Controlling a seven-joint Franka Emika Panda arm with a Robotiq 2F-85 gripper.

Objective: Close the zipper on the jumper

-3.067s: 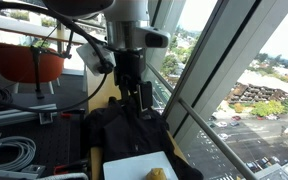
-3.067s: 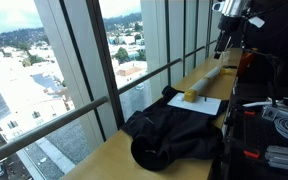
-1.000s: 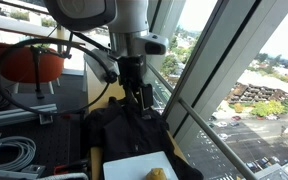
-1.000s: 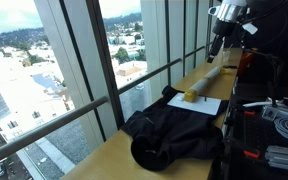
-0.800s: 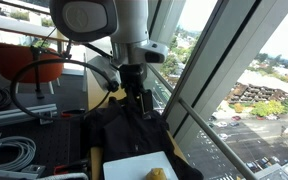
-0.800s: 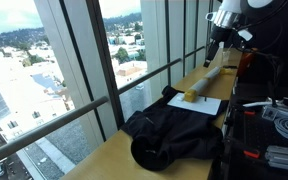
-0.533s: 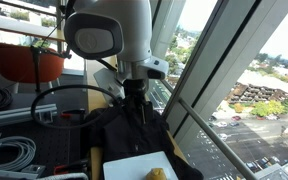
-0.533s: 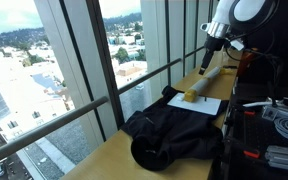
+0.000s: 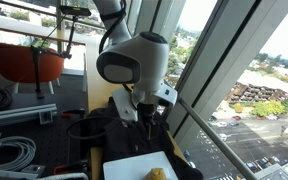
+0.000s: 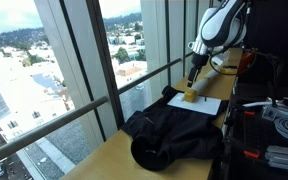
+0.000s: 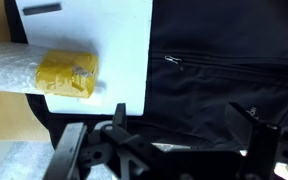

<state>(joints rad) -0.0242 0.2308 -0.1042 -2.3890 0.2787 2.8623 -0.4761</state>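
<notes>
A black jumper (image 10: 174, 137) lies bunched on the wooden ledge by the window. It also shows in an exterior view (image 9: 104, 128) and fills the right half of the wrist view (image 11: 224, 70). Its small metal zipper pull (image 11: 171, 60) lies near the jumper's left edge in the wrist view. My gripper (image 10: 193, 78) hangs above the ledge over the jumper, next to the white sheet. In the wrist view its fingers (image 11: 184, 125) are spread and hold nothing.
A white sheet (image 10: 196, 102) with a yellow object (image 10: 190, 96) on it lies beside the jumper; the yellow object shows in the wrist view (image 11: 67, 75). A roll of bubble wrap (image 10: 216, 71) lies further along. Window frames border the ledge. Cables and orange chair (image 9: 24, 60) stand behind.
The arm has swung down and along the ledge toward the white sheet and the jumper. The gripper is now much lower. The jumper has not moved.
</notes>
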